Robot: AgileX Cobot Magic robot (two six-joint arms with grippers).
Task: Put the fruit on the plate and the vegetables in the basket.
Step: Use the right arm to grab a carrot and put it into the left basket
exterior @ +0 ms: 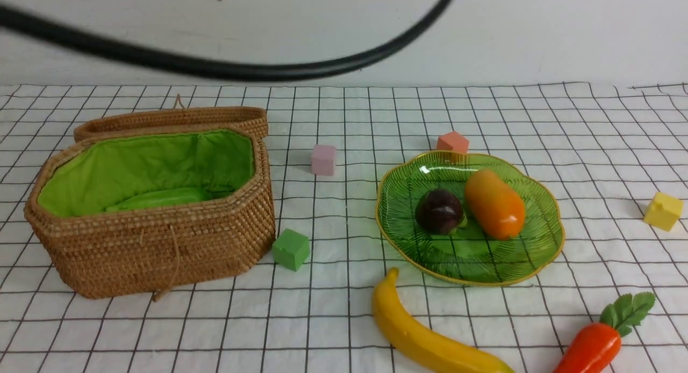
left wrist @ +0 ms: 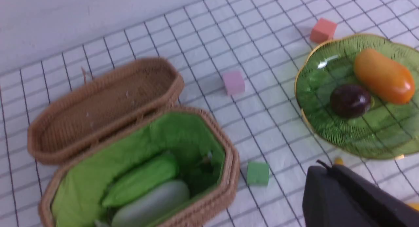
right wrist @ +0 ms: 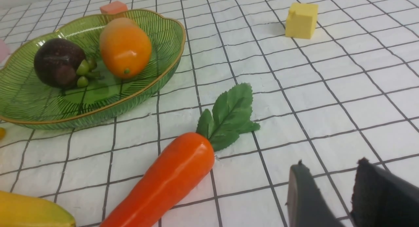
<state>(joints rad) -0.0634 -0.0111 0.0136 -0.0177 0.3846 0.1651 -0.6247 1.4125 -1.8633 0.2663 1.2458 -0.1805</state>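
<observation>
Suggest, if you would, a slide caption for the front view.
Front view: mango and purple fruit on the green plate; banana and carrot lie on the checked cloth; basket open at left.

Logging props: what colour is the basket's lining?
Bright green lining, best seen in the front view.

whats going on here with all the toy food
A two-armed robot is sorting toy food. The mango and the dark purple fruit lie on the green plate. The light green vegetable and the white radish are in the open basket. The banana and the carrot lie on the checked cloth. The left tool is shut with nothing in it. The right tool is open near the carrot, not touching it.
</observation>
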